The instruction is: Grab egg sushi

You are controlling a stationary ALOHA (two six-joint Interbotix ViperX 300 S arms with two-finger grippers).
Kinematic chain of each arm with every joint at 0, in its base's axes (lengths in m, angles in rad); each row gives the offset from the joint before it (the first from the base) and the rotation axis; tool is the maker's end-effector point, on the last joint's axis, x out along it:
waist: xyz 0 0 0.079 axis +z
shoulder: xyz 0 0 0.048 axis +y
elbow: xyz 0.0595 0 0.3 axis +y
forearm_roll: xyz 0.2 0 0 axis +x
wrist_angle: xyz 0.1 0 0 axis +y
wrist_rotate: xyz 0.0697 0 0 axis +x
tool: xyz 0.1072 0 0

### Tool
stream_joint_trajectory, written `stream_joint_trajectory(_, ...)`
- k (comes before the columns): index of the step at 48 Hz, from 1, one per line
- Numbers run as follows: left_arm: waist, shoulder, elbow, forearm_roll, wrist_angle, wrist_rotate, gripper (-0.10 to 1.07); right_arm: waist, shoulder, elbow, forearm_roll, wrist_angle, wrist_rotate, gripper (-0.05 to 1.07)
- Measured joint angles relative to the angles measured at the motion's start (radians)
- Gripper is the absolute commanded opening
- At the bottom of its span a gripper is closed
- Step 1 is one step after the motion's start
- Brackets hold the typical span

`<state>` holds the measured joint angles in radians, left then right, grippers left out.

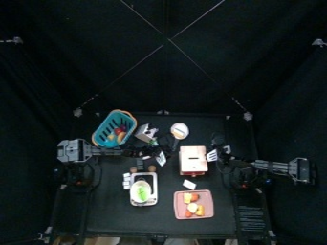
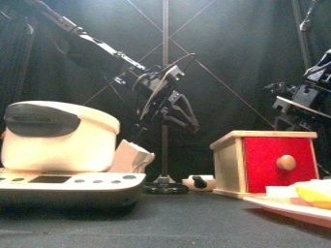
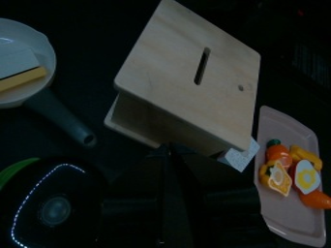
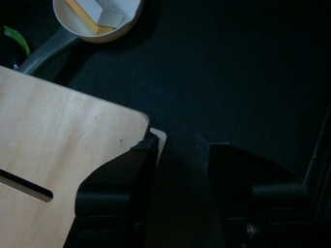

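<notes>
Ok, egg sushi (image 4: 93, 12) sits in the white pan (image 4: 65, 26), yellow slab on white rice as far as I can make out. Not on the pink tray (image 3: 276, 221); that one carries other orange and yellow food pieces.

Right gripper (image 4: 195, 184): jaws spread wide, nothing between them, only bare black table behind the gap. It hangs beside the wooden box (image 4: 52, 126), off the box's corner. From there the sushi lies well apart, past the box corner, with the pan's grey handle pointing toward the box. No contact with pan, sushi or box.

Left gripper (image 3: 168, 189): jaws are lost in the dark in its wrist view, so can't tell whether they stand apart or together. It hovers beside the slotted top of the box. From there the pan with the sushi is off one side of the box and the pink tray off the opposite side, sushi again well clear of the jaws.

From above, pan is behind the box, tray is at the table's front edge.
</notes>
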<state>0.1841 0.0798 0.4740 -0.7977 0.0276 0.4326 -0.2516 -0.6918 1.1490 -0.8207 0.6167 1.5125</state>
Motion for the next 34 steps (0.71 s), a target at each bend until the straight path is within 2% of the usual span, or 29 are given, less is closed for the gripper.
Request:
stream_joint_trajectory(8,-0.014,-0.095,0.091,0.017,-0.038,0.000,0.56,0.075,-0.054,-0.067,0.000,0.006,0.000,0.78)
stream_joint_trajectory(18,-0.020,-0.232,0.241,0.032,-0.121,0.000,0.56,0.132,-0.040,-0.150,-0.018,0.031,-0.002,0.78)
stream_joint_trajectory(26,-0.020,-0.347,0.350,0.058,-0.187,0.000,0.56,0.126,-0.032,-0.213,-0.086,0.029,0.000,0.78)
stream_joint_trajectory(34,-0.020,-0.454,0.449,0.081,-0.272,0.000,0.56,0.104,0.048,-0.298,-0.143,0.017,-0.003,0.78)
